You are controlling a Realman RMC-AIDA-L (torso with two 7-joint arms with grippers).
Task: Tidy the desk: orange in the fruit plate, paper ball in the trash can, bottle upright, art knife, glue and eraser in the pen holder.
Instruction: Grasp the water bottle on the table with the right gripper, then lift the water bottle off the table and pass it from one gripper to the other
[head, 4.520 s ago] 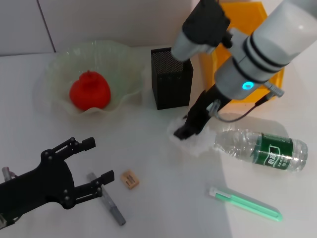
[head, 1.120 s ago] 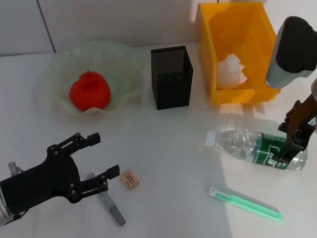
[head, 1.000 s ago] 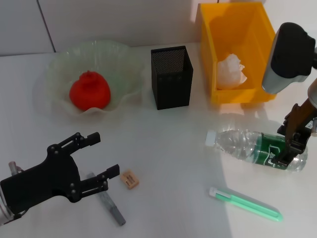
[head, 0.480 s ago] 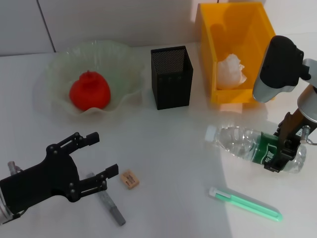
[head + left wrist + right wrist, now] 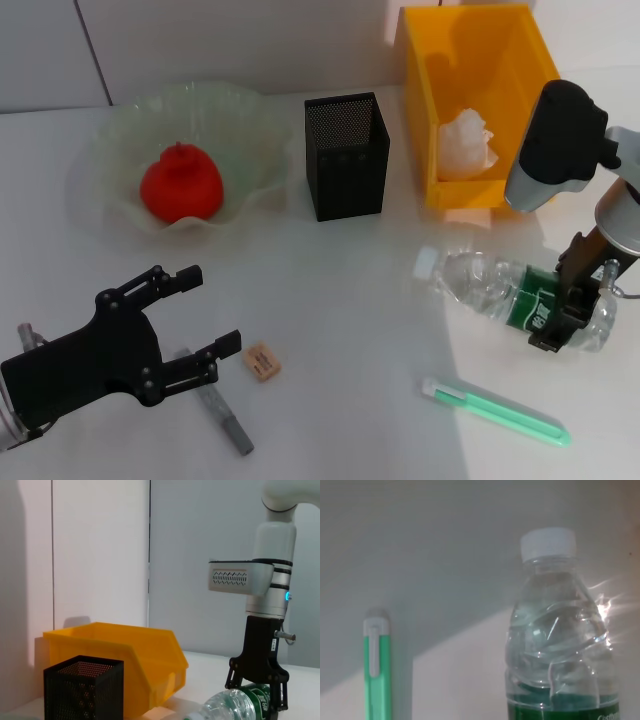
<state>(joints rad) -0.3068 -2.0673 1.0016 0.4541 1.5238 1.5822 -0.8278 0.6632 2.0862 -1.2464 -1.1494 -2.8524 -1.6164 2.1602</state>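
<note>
Green-labelled bottle (image 5: 510,293), print unreadable, clamped by right gripper (image 5: 562,312).

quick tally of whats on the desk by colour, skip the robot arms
Green: 3, fruit plate, bottle, art knife
Orange-yellow: 1, trash can
Red-orange: 1, orange
Black: 1, pen holder
White: 1, paper ball
Tan: 1, eraser
Grey: 1, grey stick
Total: 9

Bottle (image 5: 515,298) label partly hidden behind right gripper (image 5: 562,318), eraser (image 5: 261,361) print perhaps too small to read
</note>
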